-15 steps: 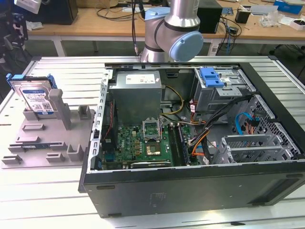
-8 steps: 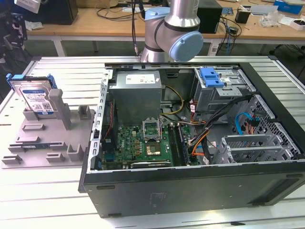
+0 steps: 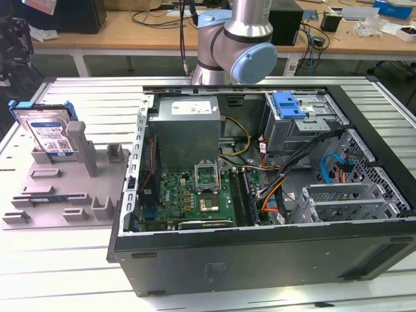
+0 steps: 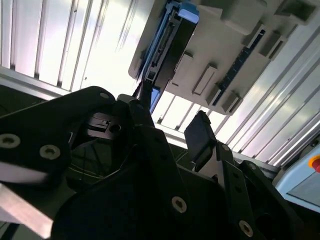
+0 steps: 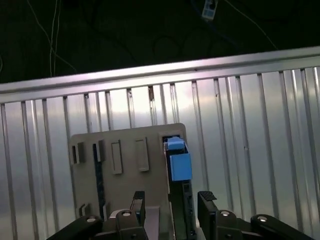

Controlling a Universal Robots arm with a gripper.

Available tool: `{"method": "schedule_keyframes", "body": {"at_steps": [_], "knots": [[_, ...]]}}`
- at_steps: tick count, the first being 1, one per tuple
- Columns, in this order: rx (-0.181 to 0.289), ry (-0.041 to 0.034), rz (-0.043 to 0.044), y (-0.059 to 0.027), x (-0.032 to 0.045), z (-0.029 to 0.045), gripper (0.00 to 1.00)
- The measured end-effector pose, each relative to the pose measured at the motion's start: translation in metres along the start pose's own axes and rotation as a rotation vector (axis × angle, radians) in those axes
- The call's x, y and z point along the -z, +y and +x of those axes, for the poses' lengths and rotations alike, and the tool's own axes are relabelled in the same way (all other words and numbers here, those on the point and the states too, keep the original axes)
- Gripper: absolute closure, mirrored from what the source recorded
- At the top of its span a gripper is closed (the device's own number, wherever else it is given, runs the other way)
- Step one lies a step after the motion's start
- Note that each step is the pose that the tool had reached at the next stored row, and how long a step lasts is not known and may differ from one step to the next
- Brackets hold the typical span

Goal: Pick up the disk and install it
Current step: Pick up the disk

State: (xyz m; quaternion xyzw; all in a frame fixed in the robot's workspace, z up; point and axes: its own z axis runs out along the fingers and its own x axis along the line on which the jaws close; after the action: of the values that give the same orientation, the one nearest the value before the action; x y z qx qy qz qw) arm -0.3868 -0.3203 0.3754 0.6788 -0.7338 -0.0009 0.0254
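Disk [image 3: 51, 133], a hard drive in a blue carrier, stands on edge in a slot of the grey holder block [image 3: 78, 188] on the slatted counter [image 3: 65, 273]. In both wrist views it lies beneath the end effector [image 5: 172, 197], well apart from it and roughly in line with the gap between the two fingers [image 5: 206, 200]. The end effector is spread apart and holds nothing; the disk is neither grasped nor installed.

Risks, as judged from this pose: the disk's thin upper edge [image 4: 172, 47] offers a narrow target, so a descent slightly off line could land a fingertip on the blue frame and tip or jam the drive in its slot. A grip on the plastic carrier alone could flex it and let the drive slip.

Surroundings: the raised posts of the holder block [image 5: 125, 145] stand just beside the disk, to one side of the end effector's gap, and could catch the nearer finger. Farther off lies the open computer case [image 3: 260, 260], with the power-supply box [image 3: 185, 123], the motherboard [image 3: 195, 195], the drive cage with a blue tab piece [image 3: 289, 104] and loose cables [image 3: 273, 188] that crowd the approach to the cage.
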Motion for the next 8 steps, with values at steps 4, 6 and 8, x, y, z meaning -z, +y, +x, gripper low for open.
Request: {"method": "schedule_keyframes", "body": {"at_steps": [4,6,8], "knots": [[0.060,0.0021,0.0022,0.0000,-0.0001,0.0000,0.46],[0.062,0.0022,0.0023,0.0000,-0.0001,0.0000,0.46],[0.064,0.0023,0.0024,0.0000,-0.0001,0.0000,0.46]]}}
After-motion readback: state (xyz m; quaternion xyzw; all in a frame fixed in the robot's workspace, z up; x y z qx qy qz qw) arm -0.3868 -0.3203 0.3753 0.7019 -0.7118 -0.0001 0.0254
